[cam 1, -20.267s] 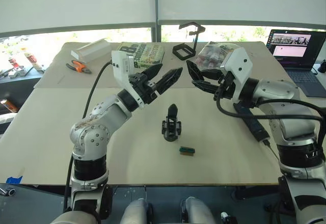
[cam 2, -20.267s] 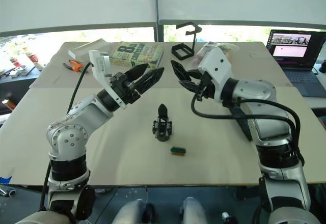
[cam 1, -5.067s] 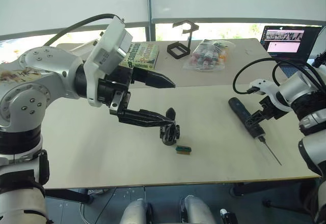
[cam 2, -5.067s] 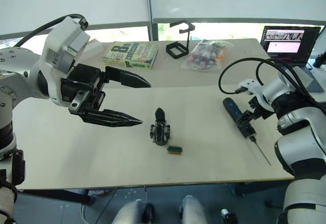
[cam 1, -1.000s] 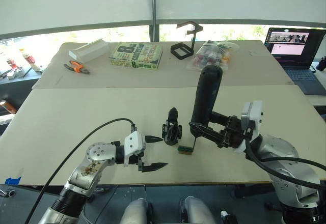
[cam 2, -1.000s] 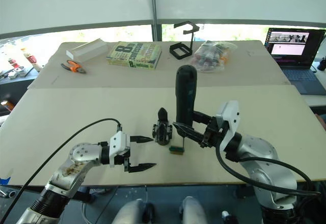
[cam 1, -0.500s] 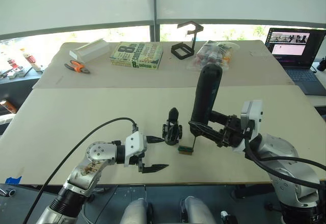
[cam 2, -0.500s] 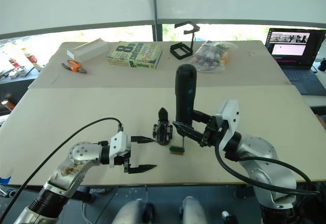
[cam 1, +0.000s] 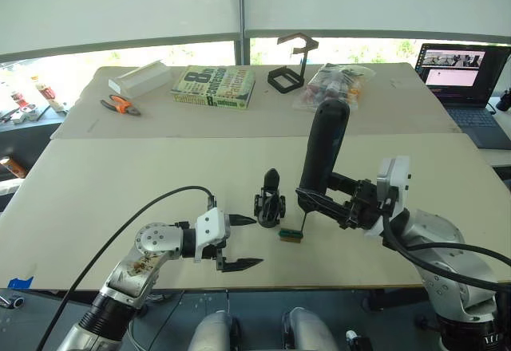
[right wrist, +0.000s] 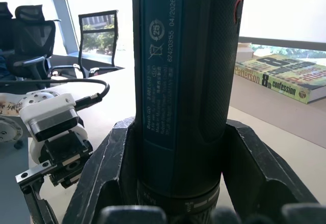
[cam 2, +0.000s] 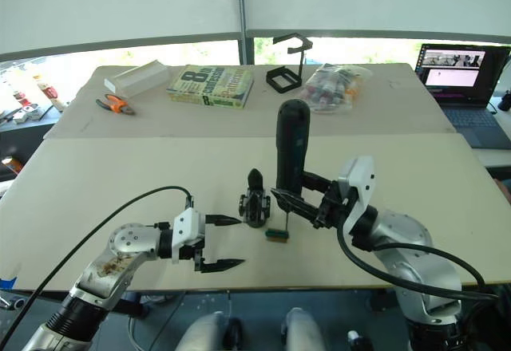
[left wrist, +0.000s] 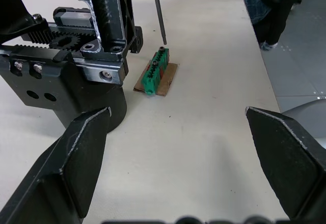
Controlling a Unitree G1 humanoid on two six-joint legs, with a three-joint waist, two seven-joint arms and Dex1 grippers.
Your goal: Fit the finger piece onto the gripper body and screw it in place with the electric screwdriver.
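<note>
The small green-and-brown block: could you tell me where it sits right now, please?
In the left eye view, the green-and-brown block lies on the table near the front edge, just right of the gripper body, directly under the bit of the electric screwdriver held upright by the right gripper.

I see a pale tabletop (cam 1: 120, 175) carrying the gripper body (cam 1: 270, 201) near its middle, a green block (cam 1: 291, 235) just beside it. Farther back lie a book (cam 1: 214, 86), orange pliers (cam 1: 121, 104), a white box (cam 1: 142, 74), a black stand (cam 1: 291, 70), a bag (cam 1: 334, 86) and a laptop (cam 1: 467, 72)
</note>
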